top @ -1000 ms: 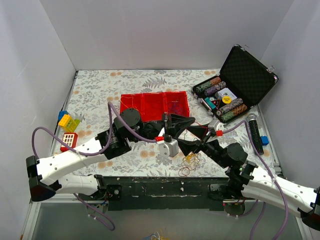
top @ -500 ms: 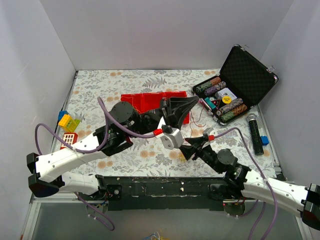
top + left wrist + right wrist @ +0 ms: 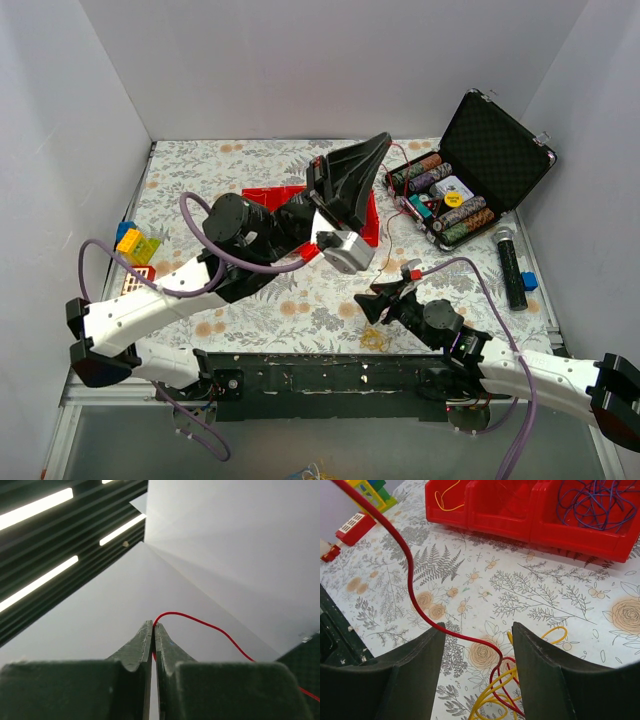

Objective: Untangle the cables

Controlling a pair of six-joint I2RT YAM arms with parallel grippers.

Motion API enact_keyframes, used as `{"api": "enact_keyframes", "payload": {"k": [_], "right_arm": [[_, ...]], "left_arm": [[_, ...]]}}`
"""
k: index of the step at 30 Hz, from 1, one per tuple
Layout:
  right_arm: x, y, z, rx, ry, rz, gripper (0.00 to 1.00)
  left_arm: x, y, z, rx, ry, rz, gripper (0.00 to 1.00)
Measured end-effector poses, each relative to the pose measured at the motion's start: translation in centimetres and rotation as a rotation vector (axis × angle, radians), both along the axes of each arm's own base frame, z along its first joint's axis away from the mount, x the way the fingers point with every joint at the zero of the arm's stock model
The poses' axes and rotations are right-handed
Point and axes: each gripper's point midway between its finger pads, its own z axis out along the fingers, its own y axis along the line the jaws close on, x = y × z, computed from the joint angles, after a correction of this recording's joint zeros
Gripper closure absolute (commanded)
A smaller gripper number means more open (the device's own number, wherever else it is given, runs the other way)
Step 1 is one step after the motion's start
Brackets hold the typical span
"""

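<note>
Left end effector (image 3: 152, 626) clamped on red wire (image 3: 210, 625), up high. Right end effector (image 3: 476, 630) open, straddling yellow loops (image 3: 495, 687) on table (image 3: 555, 600). Close right on yellow, pull red slowly, watch snags.

Red wire (image 3: 409, 580) crosses bare mat (image 3: 530, 597) before red bins (image 3: 520, 527).

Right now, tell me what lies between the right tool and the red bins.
In the right wrist view, mostly bare floral table cover lies between the right tool and the red bins; only the red cable arcs across its left side.
</note>
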Motion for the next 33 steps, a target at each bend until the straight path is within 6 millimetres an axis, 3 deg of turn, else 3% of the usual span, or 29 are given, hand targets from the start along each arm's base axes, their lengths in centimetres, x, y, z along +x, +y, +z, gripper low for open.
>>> {"api": "enact_keyframes", "payload": {"k": [7,13,17,21,26,28,33], "right_arm": [[-0.1,0.2,0.5,0.057,0.033,-0.008,0.35],[-0.2,0.4,0.4,0.083,0.066,-0.01,0.34],[-0.3,0.5,0.4,0.095,0.079,-0.012,0.32],[-0.7,0.5,0.3,0.083,0.08,0.015,0.24],[-1.8,0.3,1.5,0.055,0.031,0.084,0.17],[-2.0,0.4,3.3,0.056,-0.002,0.103,0.14],[-1.9,0.1,10.3,0.091,-0.119,0.111,0.13]], "left_arm": [[1.1,-0.3,5.1,-0.141,-0.108,0.091,1.0],[0.4,2.0,11.1,-0.298,-0.211,0.152,1.0],[-0.3,3.7,13.7,-0.367,-0.247,0.169,1.0],[-0.5,4.1,13.5,-0.361,-0.246,0.17,1.0],[0.2,2.2,9.7,-0.253,-0.221,0.168,1.0],[0.7,1.0,8.0,-0.205,-0.209,0.169,1.0],[1.7,-0.8,5.5,-0.127,-0.18,0.173,1.0]]}}
